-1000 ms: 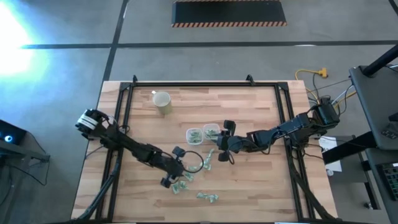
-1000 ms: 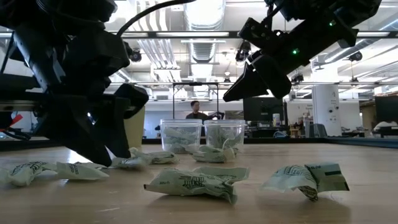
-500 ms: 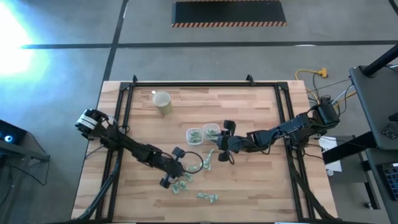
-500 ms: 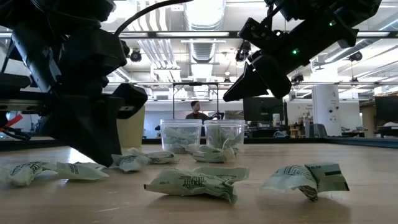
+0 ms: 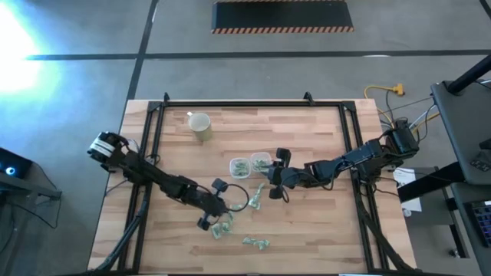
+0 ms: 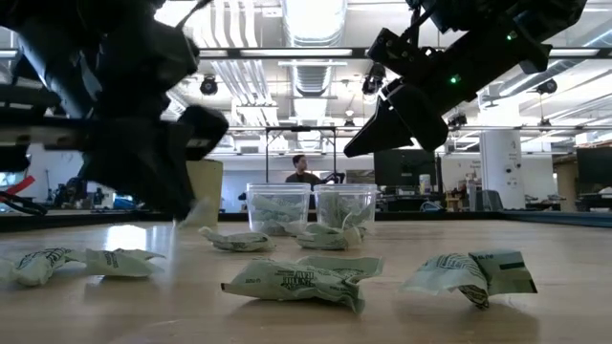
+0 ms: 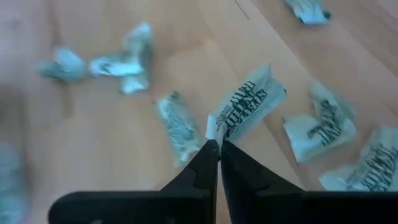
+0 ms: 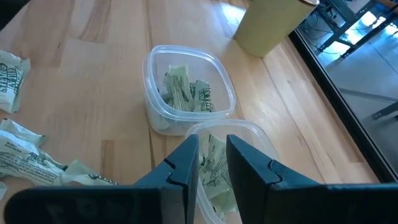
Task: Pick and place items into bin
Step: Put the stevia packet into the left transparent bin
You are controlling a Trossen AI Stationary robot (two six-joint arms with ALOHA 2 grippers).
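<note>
Small green-and-white wrapped items lie loose on the wooden table [image 5: 322, 222], among them one [image 6: 296, 279] near the front and another [image 5: 255, 243]. Two clear bins [image 8: 186, 93] [image 8: 249, 134] stand side by side at mid-table with several items inside. My left gripper [image 7: 219, 148] is shut on one item [image 7: 245, 109] above the loose pile. My right gripper [image 8: 214, 165] hovers over the right-hand bin [image 5: 261, 162], its fingers a little apart; nothing hangs from them in the low view. My left gripper pinches the item by one crinkled end [image 7: 213, 129], just at the tips of its two fingers. The fingers come from above, slanting down. The item sticks out beyond the fingertips, lifted clear of the table.
A beige cup [image 5: 200, 126] stands at the far left of the table. More loose items [image 5: 255, 198] lie near the bins and toward the near edge [image 5: 222, 228]. A black frame [image 5: 157, 115] runs along the table's sides. A person [image 6: 302, 170] shows in the room beyond.
My left gripper has shut on one item of the loose pile and risen with it, so that the item has left the table. The other items lie as before. My right gripper has stayed over the right-hand bin.
</note>
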